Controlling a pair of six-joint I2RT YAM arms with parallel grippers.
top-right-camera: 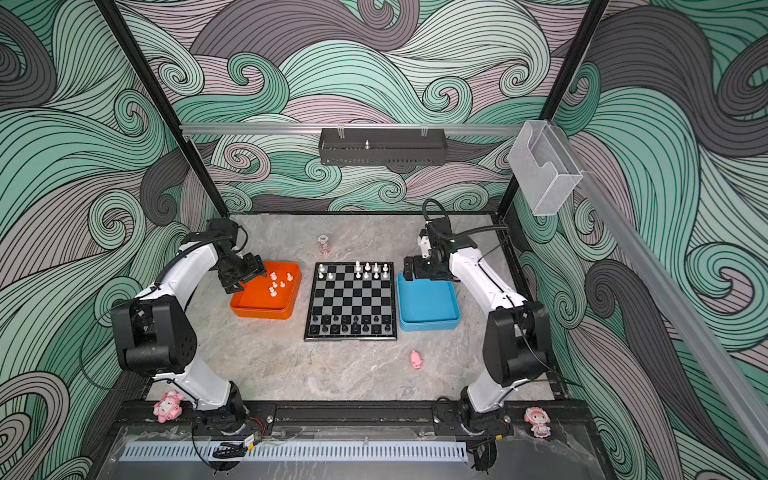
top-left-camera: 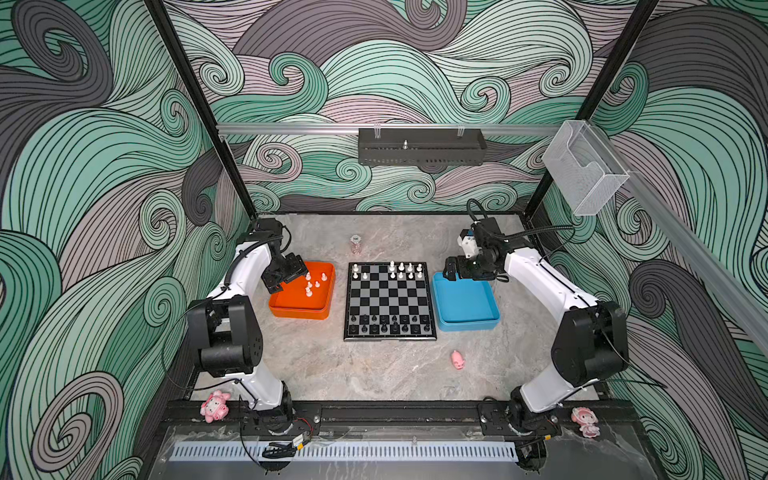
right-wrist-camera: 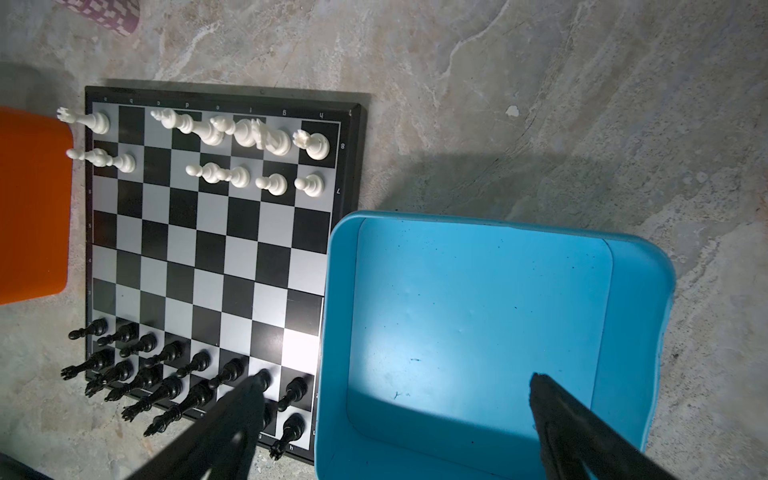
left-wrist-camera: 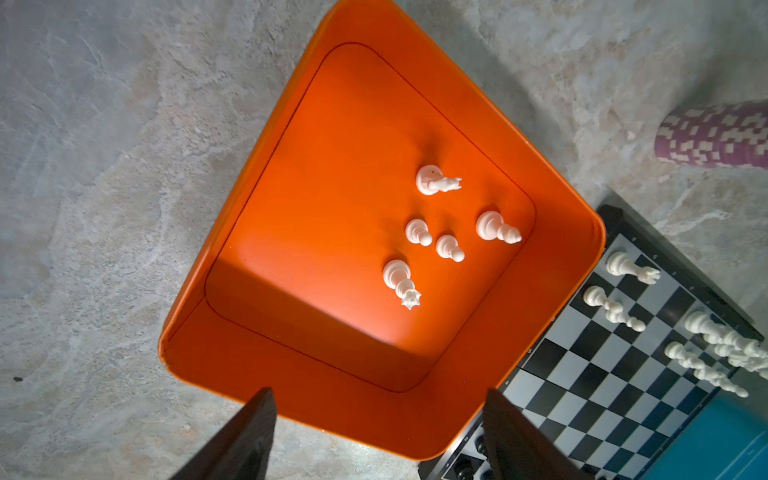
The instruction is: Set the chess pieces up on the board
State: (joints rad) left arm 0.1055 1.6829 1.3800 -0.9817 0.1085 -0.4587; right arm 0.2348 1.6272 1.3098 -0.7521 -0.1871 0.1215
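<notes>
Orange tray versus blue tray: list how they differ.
Colour: the orange tray is bright orange, the blue tray light blue.
Contents: the orange tray holds five white chess pieces; the blue tray holds none.
Side: in both top views the orange tray lies left of the board, the blue tray right of it.
Shared: both are shallow, squarish trays with rounded corners, set close beside the board.

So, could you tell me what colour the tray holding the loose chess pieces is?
The tray is orange; the left wrist view shows it best.
</notes>
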